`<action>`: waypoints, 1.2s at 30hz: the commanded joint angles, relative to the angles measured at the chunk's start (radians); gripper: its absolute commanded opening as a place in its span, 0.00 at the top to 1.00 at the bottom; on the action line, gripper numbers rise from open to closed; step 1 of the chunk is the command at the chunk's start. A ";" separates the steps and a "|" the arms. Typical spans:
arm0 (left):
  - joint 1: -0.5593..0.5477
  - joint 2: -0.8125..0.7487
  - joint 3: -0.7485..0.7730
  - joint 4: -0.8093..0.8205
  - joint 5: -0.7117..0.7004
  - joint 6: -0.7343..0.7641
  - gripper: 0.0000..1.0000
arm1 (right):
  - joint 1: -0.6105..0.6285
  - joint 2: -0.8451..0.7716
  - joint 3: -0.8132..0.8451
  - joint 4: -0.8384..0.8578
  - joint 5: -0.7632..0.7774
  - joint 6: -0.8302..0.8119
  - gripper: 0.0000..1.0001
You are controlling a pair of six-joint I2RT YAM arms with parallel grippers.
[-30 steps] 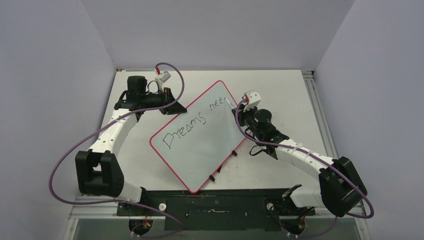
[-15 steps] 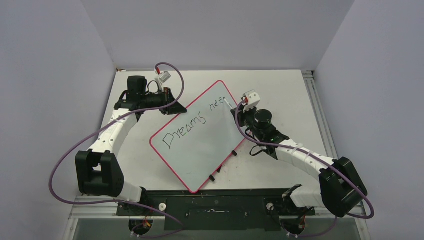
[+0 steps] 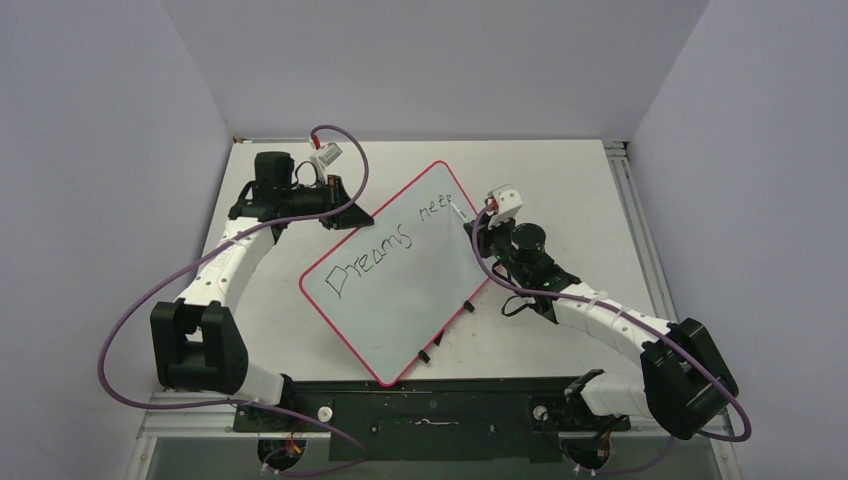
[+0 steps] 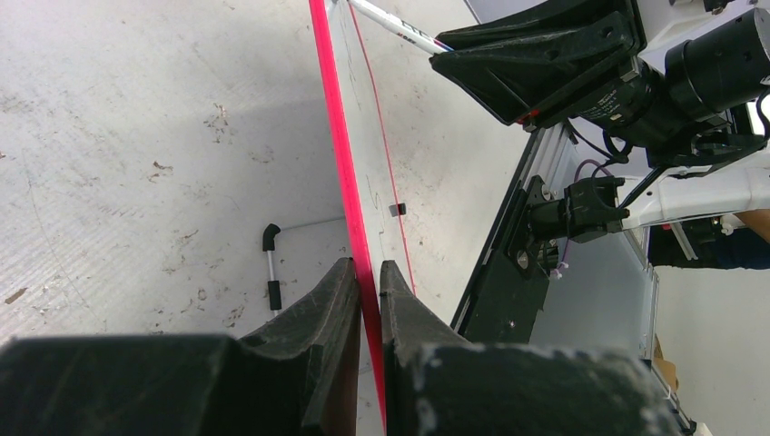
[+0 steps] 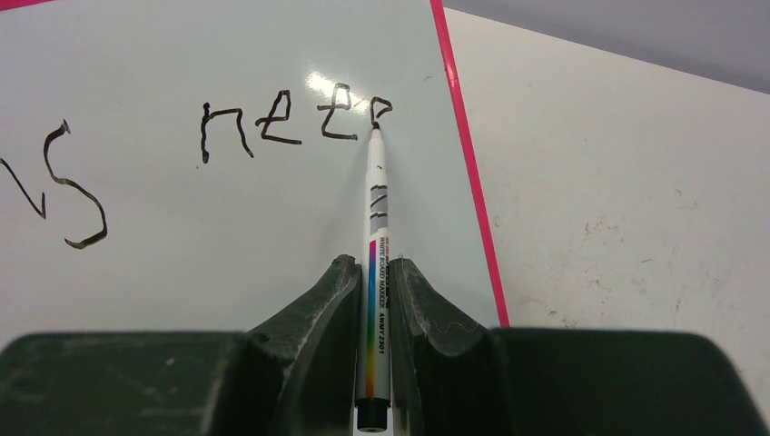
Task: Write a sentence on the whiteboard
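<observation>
Top external view, looking down on a scuffed white tabletop (image 3: 580,190), with two robot arms reaching in from its near edge. A large whiteboard (image 3: 400,310) is propped at a tilt over the middle of the tabletop, turned diagonally. One corner points toward the back wall and the opposite one toward the arm bases. The board is rectangular with rounded corners and a thin pink-red rim. Two small black feet (image 3: 470,306) stick out along its near right edge.

Thin black handwriting, the sentence (image 3: 385,245), slants up across the far part of the board. It begins with the word "Dreams" in large letters. Smaller letters follow higher up: "n", "e", "e", and a fourth that is a small loop on a short stem. The near half of the board is plain white.

The left claw (image 4: 368,272) is clenched on the board's pink rim along its far left edge, one finger on each side. The right claw (image 5: 374,272) is clenched on a white marker (image 5: 377,195) with a rainbow stripe on its label. The marker points out beyond the fingers. Its black tip touches the board at the foot of the fourth small letter, near the right-hand rim.
</observation>
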 commanded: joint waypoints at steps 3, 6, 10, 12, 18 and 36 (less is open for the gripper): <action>-0.004 0.007 -0.006 -0.003 0.056 0.038 1.00 | -0.001 0.011 0.035 0.022 0.029 0.009 0.95; -0.004 0.009 -0.005 -0.003 0.058 0.038 1.00 | 0.000 0.027 0.051 0.026 0.032 0.004 0.95; -0.004 0.009 -0.006 -0.003 0.058 0.038 1.00 | -0.001 0.052 0.073 0.035 0.028 -0.002 0.95; -0.004 0.009 -0.007 -0.001 0.058 0.038 1.00 | -0.001 0.063 0.089 0.039 0.025 -0.005 0.95; -0.004 0.012 -0.006 0.000 0.058 0.036 1.00 | -0.001 0.099 0.132 0.048 0.015 -0.012 0.95; -0.004 0.012 -0.007 0.006 0.050 0.029 1.00 | -0.002 0.103 0.101 0.044 0.018 -0.008 0.95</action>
